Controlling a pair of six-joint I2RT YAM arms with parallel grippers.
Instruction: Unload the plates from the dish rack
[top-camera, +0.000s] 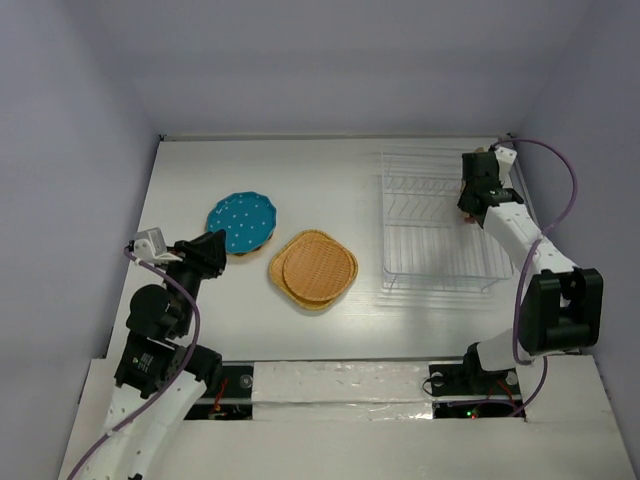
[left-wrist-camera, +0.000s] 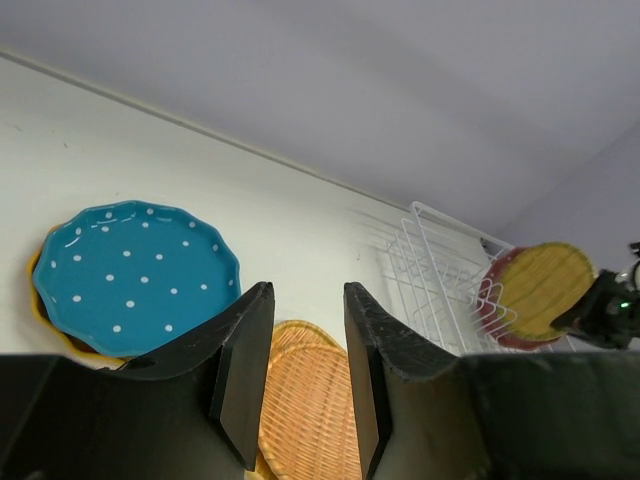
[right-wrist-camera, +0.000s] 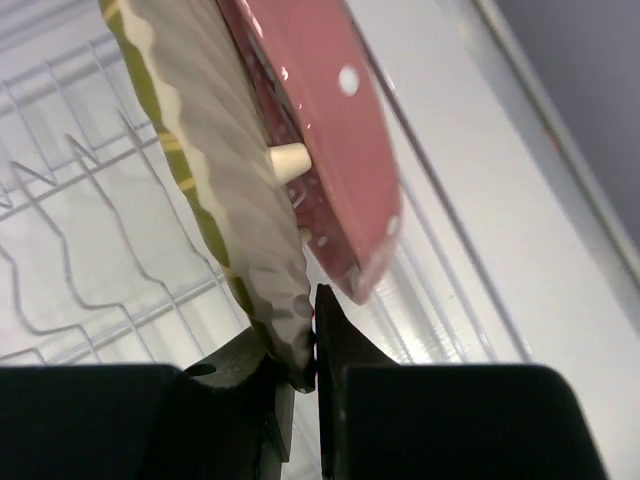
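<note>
Right side: my right gripper (right-wrist-camera: 310, 340) is pinched tight on the lower rim of a yellow woven-textured plate (right-wrist-camera: 215, 180). This plate stands on edge, tilted, over the wires of the pale wire-grid dish rack (top-camera: 430, 250) at its right side. I cannot tell whether it rests in a slot. Just beside it stands a dusty pink dotted plate (right-wrist-camera: 320, 120), also on edge, and a cream-tipped tine (right-wrist-camera: 290, 160) shows between the two.

Left side: my left gripper (left-wrist-camera: 307, 295) hangs above the white table (top-camera: 330, 170), well apart from the rack. Its fingers are parted a moderate way and hold nothing.

On the table: a blue scalloped dotted plate (top-camera: 243, 221) lies flat on top of a yellow plate (left-wrist-camera: 38, 300), of which only the rim shows. Near it, toward the rack, a rounded-square orange woven plate (top-camera: 340, 272) lies flat with a round orange woven plate (top-camera: 305, 268) stacked on it.
</note>
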